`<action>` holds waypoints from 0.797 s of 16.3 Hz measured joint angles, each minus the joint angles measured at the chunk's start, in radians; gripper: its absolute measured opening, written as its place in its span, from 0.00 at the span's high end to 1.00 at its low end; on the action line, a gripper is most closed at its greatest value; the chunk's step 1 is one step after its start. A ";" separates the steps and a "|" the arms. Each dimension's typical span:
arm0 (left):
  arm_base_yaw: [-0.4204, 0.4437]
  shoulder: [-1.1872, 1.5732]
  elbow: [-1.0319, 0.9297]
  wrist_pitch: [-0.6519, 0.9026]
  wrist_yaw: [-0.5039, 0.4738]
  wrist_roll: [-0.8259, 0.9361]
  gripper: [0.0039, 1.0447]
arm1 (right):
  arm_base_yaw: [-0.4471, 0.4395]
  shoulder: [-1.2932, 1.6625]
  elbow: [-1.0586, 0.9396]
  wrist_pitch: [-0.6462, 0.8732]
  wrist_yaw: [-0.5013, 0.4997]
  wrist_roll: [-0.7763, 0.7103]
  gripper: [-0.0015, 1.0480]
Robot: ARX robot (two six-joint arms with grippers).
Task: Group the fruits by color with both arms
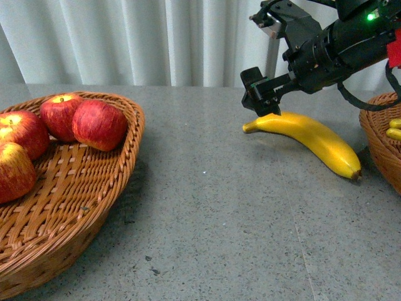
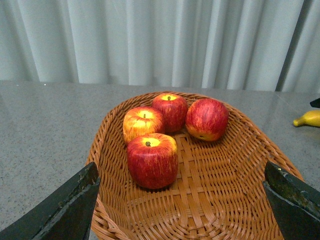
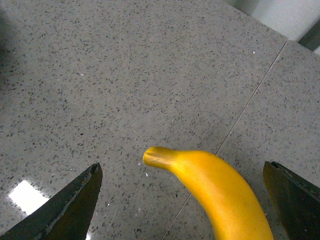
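Fingers (image 3: 55, 210) of your right arm spread wide over the banana (image 1: 311, 139) at right centre; left fingers (image 2: 65, 207) gape above the apples (image 2: 152, 160).

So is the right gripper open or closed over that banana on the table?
Open. The right gripper's fingers sit wide apart either side of the banana, not touching it.

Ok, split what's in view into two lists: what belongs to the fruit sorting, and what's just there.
Part of the job:
four apples in the left basket
banana on the table
right basket holding something yellow
right end effector, open above the banana
left end effector, open

Just there:
curtain
table
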 joint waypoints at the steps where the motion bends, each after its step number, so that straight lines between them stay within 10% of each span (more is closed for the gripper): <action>1: 0.000 0.000 0.000 0.000 0.000 0.000 0.06 | 0.003 0.017 0.026 -0.024 0.013 -0.025 0.06; 13: 0.000 0.000 0.000 0.000 0.000 0.000 0.06 | -0.005 0.146 0.183 -0.241 0.120 -0.211 0.06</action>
